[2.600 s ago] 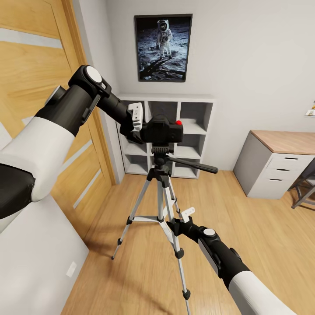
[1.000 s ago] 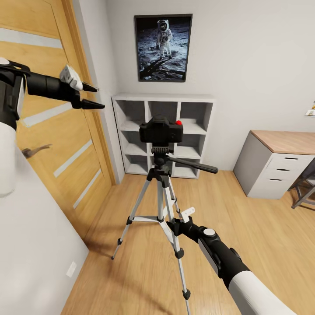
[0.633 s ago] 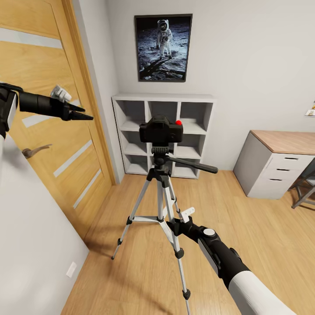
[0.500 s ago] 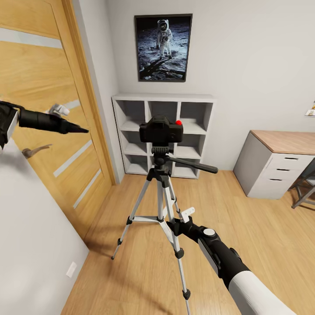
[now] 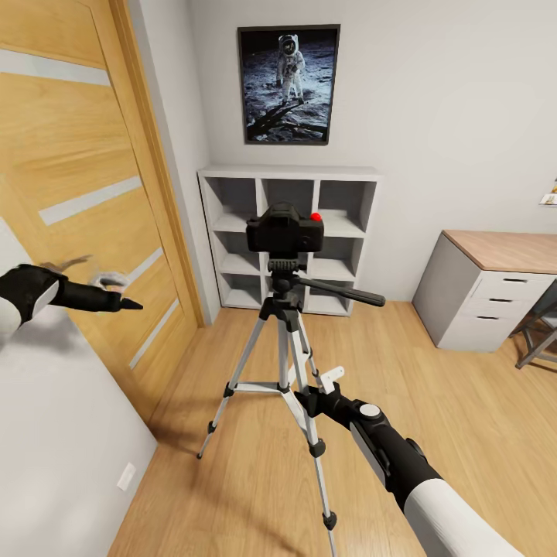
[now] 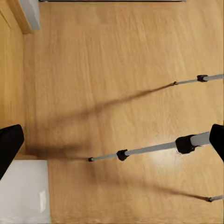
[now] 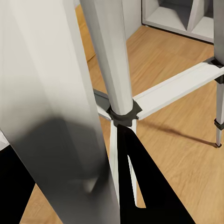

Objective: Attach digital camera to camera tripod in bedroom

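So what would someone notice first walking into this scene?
The digital camera sitting on top of the camera tripod in mid-floor, before a white cube shelf and an astronaut poster. The right gripper clamps a tripod leg, while the left gripper points along the oak door.

Cameras: one (image 5: pixel 284 230)
Tripods: one (image 5: pixel 283 363), three legs
Grippers: two, left (image 5: pixel 128 305) and right (image 5: pixel 309 396)
Doors: one (image 5: pixel 77 193)
Cube shelves: one (image 5: pixel 340 203)
Framed pictures: one (image 5: pixel 288 84)
Desks with drawers: one (image 5: pixel 495 290)
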### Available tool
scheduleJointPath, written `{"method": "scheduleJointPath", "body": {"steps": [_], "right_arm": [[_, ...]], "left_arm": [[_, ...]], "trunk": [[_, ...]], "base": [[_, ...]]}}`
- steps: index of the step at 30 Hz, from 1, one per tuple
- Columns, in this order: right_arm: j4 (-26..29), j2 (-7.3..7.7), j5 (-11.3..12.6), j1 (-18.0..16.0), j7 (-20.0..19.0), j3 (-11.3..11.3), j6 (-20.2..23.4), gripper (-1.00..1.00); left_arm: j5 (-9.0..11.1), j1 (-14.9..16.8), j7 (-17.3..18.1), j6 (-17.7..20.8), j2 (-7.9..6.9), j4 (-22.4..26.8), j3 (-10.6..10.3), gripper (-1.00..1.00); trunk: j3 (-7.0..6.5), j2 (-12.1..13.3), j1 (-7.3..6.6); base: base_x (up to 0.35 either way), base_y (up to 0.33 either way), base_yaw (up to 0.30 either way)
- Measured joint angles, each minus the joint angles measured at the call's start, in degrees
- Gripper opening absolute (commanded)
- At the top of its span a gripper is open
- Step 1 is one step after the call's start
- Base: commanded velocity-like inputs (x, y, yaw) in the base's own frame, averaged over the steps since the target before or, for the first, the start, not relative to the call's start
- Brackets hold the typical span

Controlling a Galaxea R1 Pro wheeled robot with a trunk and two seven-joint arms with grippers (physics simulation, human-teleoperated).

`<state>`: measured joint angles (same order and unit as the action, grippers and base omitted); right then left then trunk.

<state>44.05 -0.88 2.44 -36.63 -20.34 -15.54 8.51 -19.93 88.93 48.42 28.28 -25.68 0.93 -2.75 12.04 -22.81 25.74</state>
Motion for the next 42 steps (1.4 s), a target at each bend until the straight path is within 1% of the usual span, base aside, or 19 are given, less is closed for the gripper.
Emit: {"method": "scheduleJointPath", "body": {"steps": [1,3,4,11,12,15,18,20,21,24,27,30,31,34,37,38,42], "right_arm": [[0.01,0.00,-0.03,0.00,-0.01,-0.01,0.02,-1.00],[-0.02,-0.01,0.00,0.00,0.00,0.00,0.00,-1.00],[0.01,-0.01,-0.02,0.00,0.00,-0.01,0.03,-1.00],[-0.03,-0.01,0.05,0.00,0.03,0.02,0.02,-1.00],[-0.03,-0.01,0.06,0.00,0.05,0.00,0.03,-1.00],[-0.05,-0.01,0.05,0.00,0.04,0.04,0.01,-1.00],[-0.05,-0.01,0.03,0.01,0.03,0.05,0.00,-1.00],[-0.04,-0.01,0.04,0.01,0.05,0.04,0.01,-1.00],[-0.04,-0.01,0.05,0.00,0.06,0.05,0.00,-1.00],[-0.05,-0.01,0.06,0.01,0.07,0.05,0.02,-1.00],[-0.04,-0.01,0.04,0.01,0.06,0.05,0.01,-1.00],[-0.06,-0.01,0.06,0.01,0.07,0.06,0.02,-1.00],[-0.06,-0.01,0.05,0.00,0.06,0.06,0.01,-1.00],[-0.05,-0.01,0.05,0.01,0.07,0.06,0.02,-1.00],[-0.07,-0.01,0.07,0.01,0.08,0.06,0.02,-1.00],[-0.07,-0.01,0.07,0.00,0.08,0.06,0.01,-1.00],[-0.05,-0.01,0.00,0.01,0.04,0.06,0.02,-1.00]], "left_arm": [[-0.06,-2.29,-1.19,0.07,0.34,-0.29,-0.10,1.00],[0.05,-4.76,-2.13,0.15,0.74,-0.46,0.05,1.00],[-0.01,-6.93,-3.08,0.21,1.18,-0.58,-0.06,1.00],[0.18,-15.40,-8.15,0.59,2.69,-0.75,0.05,1.00],[0.17,-17.87,-9.91,0.61,3.04,-0.80,-0.02,1.00],[0.65,-21.80,-12.52,0.58,3.50,-0.83,0.09,1.00],[1.99,-25.35,-14.47,0.55,3.79,-0.84,0.17,1.00],[3.67,-27.52,-15.29,0.52,3.96,-0.85,0.23,1.00],[5.85,-29.61,-15.83,0.50,4.23,-0.86,0.16,1.00],[10.05,-33.22,-16.46,0.48,4.87,-0.84,0.23,1.00],[14.11,-36.77,-17.30,0.46,5.74,-0.81,0.21,1.00],[17.49,-40.00,-19.24,-0.03,6.55,-0.81,0.27,1.00],[19.51,-41.69,-21.29,-0.65,6.91,-0.84,0.19,1.00],[22.55,-43.91,-25.21,-2.02,7.40,-0.84,0.34,1.00],[25.12,-46.09,-29.65,-4.04,7.96,-0.85,0.37,1.00],[26.65,-47.49,-32.56,-5.81,8.26,-0.86,0.29,1.00],[29.37,-50.02,-37.65,-10.43,8.70,-0.85,0.39,1.00]], "trunk": [[0.01,0.00,0.00],[0.00,0.00,0.00],[0.01,0.00,0.00],[0.00,0.00,0.00],[0.00,0.00,0.00],[0.00,0.00,0.00],[0.00,0.00,0.00],[0.00,0.00,0.00],[0.01,0.00,-0.01],[0.00,0.00,0.00],[0.00,0.00,0.00],[0.00,0.00,0.00],[0.01,0.00,0.00],[0.00,0.00,0.00],[0.00,-0.01,0.00],[0.01,-0.01,0.00],[0.00,-0.01,0.00]], "base": [[0.000,0.000,0.000],[0.000,0.000,0.000],[0.000,0.000,0.000],[0.000,0.000,0.000],[0.000,0.000,0.000],[0.000,0.000,0.000],[0.000,0.000,0.000],[0.000,0.000,0.000],[0.000,0.000,0.000],[0.000,0.000,0.000],[0.000,0.000,0.000],[0.000,0.000,0.000],[0.000,0.000,0.000],[0.000,0.000,0.000],[0.000,0.000,0.000],[0.000,0.000,0.000],[0.000,0.000,0.000]]}}
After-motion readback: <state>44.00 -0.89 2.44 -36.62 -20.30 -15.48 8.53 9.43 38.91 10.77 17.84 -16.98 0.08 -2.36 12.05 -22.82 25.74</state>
